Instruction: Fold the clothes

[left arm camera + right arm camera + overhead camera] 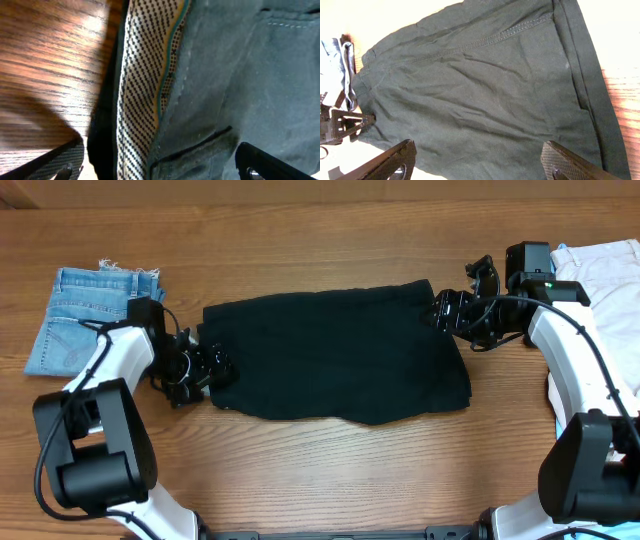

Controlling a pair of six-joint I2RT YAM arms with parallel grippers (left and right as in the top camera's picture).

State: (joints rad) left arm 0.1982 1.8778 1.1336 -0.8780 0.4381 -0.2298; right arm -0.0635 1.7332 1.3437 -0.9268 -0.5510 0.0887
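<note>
Black shorts lie flat at the middle of the wooden table, spread wide from left to right. The near edge is wavy. The cloth is mostly smooth, with light creases.

Left gripper is low at the left end of the shorts, over the waistband edge. In the left wrist view its fingers are spread wide and grip nothing. The open waist lies between and below them, showing a dotted grey inner waistband with a thin teal edge. Bare wood is to the left of it and dark cloth with a stitched seam to the right. Cannot tell whether the fingertips touch the cloth.

Right gripper is at the far right corner of the shorts, right at the hem edge. In the right wrist view its fingers are also spread wide and empty, above the cloth. The whole garment stretches away below them, with the hem fold running along the right side of that view.

Light-blue denim shorts with a frayed hem lie at the far left, close to the left arm and apart from the black shorts. A cream garment lies at the far right, partly behind the right arm.
</note>
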